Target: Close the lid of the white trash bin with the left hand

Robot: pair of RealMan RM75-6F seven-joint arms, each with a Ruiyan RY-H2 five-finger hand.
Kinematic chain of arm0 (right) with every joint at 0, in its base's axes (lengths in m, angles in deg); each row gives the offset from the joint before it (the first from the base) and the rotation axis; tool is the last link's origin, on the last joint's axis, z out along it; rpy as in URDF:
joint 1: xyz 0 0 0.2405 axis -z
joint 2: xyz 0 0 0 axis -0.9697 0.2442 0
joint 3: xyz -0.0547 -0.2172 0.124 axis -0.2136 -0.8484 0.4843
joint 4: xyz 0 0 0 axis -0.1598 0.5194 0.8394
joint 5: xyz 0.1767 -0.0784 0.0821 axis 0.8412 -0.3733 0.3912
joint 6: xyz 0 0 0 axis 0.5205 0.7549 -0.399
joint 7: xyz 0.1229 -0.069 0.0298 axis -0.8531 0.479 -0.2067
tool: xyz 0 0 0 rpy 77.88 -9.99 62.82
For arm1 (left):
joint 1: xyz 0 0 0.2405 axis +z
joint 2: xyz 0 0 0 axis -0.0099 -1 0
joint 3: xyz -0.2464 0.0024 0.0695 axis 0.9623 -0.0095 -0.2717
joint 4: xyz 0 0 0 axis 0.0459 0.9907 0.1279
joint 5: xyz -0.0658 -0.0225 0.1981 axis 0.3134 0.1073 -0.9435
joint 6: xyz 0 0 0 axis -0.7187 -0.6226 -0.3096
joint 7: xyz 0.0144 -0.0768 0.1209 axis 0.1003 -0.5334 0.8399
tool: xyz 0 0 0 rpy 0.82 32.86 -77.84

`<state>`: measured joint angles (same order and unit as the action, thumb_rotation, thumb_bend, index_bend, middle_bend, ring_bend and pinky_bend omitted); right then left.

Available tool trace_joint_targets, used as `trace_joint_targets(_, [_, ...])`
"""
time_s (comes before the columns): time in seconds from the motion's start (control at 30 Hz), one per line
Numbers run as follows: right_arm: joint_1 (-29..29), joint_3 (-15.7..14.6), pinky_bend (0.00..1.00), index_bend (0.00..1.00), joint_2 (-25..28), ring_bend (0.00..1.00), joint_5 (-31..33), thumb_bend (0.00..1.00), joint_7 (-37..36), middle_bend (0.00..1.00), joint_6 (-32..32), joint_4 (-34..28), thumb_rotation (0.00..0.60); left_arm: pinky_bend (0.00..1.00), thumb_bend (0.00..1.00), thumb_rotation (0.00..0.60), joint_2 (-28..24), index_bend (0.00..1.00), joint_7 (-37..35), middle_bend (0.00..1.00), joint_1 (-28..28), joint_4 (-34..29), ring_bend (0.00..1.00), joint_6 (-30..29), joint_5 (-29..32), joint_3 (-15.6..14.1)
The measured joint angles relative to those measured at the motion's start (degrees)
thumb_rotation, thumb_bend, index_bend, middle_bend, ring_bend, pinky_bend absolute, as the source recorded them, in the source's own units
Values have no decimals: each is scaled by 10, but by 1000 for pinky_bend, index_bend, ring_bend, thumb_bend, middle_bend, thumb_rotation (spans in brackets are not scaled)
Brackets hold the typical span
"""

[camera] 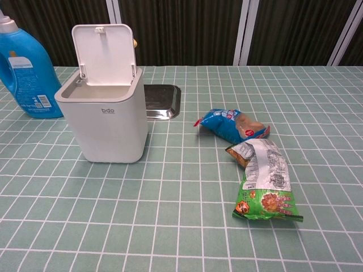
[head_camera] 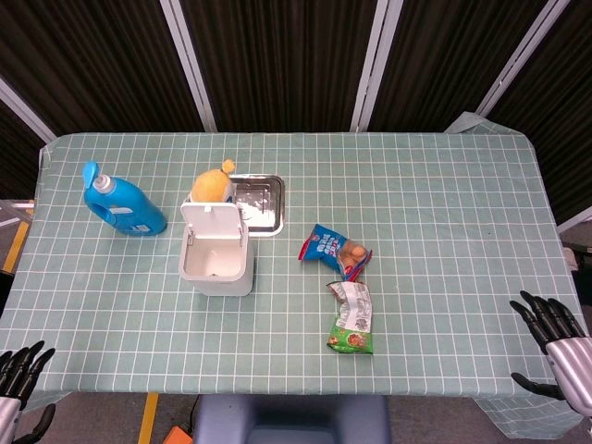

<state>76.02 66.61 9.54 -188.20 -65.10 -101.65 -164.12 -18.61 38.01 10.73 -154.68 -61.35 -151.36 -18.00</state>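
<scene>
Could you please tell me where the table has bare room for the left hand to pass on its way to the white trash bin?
Bare cloth lies between the left hand and the white trash bin, and across the right half toward the right hand. It is crowded behind the bin: blue detergent bottle, metal tray. Snack bags lie to its right.

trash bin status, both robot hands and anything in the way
Left robot hand and right robot hand open, at the near table edge. White trash bin lid upright, open. Blue bottle left of the bin, path clear.
</scene>
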Motion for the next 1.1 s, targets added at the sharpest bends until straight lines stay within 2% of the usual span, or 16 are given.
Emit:
trace_joint_targets(0.2, [4,1,0,0,-1,0,-1,105,7,0,-3,-2,600,12,433,600,-1,0,-20,0,-14,0,0,15,-2,1])
trace_joint_targets(0.3, [5,2,0,0,-3,0,-2,105,13,0,-3,-2,600,108,434,600,-7,0,-32,27,-30,-14,27,25,-4,8])
trace_joint_targets(0.33, [5,2,0,0,-4,0,-1,105,16,0,-3,-3,600,182,435,600,-10,0,-32,88,-35,-22,87,27,-5,12])
trace_joint_targets(0.4, [5,2,0,0,-5,0,-1,106,19,0,-2,-3,600,414,441,600,-16,1,-29,308,-46,-44,306,32,-5,20])
trace_joint_targets(0.47, [5,2,0,0,-5,0,-1,106,21,0,0,-4,600,883,454,600,-21,29,-22,822,-55,-65,812,33,-6,31])
trace_joint_targets(0.5, [4,3,0,0,-6,0,-1,107,24,0,1,-4,600,964,456,600,-23,52,-17,928,-61,-77,917,34,-6,39])
trace_joint_targets(0.53, [4,5,0,0,-9,0,1,107,28,0,0,-5,600,993,457,600,-24,75,-12,977,-73,-97,968,37,-3,49])
trace_joint_targets(0.63, [5,15,0,0,-22,0,10,107,45,0,-2,-5,600,1000,459,600,-33,101,-15,1000,-116,-158,1000,74,31,77])
trace_joint_targets(0.73, [4,22,0,0,-33,0,17,107,61,0,-2,-1,600,1000,459,600,-45,103,-18,1000,-177,-210,1000,153,122,121])
trace_joint_targets(0.83, [3,27,0,0,-38,0,26,108,69,0,4,1,600,1000,460,600,-49,107,-14,1000,-245,-236,1000,224,249,170])
trace_joint_targets(0.87, [2,28,0,0,-39,0,29,108,72,0,6,1,600,1000,460,600,-49,109,-10,1000,-282,-242,1000,251,317,194])
trace_joint_targets(0.93, [0,32,0,0,-42,0,35,108,81,0,11,1,600,1000,459,600,-47,114,-5,1000,-320,-245,1000,277,387,217])
trace_joint_targets(1.03, [-5,35,0,0,-47,0,42,110,92,0,24,2,600,1000,460,600,-35,115,9,1000,-410,-237,1000,337,533,260])
trace_joint_targets(1.1, [-8,36,0,0,-49,0,44,111,97,0,32,2,600,1000,460,600,-23,118,21,1000,-464,-219,1000,368,606,278])
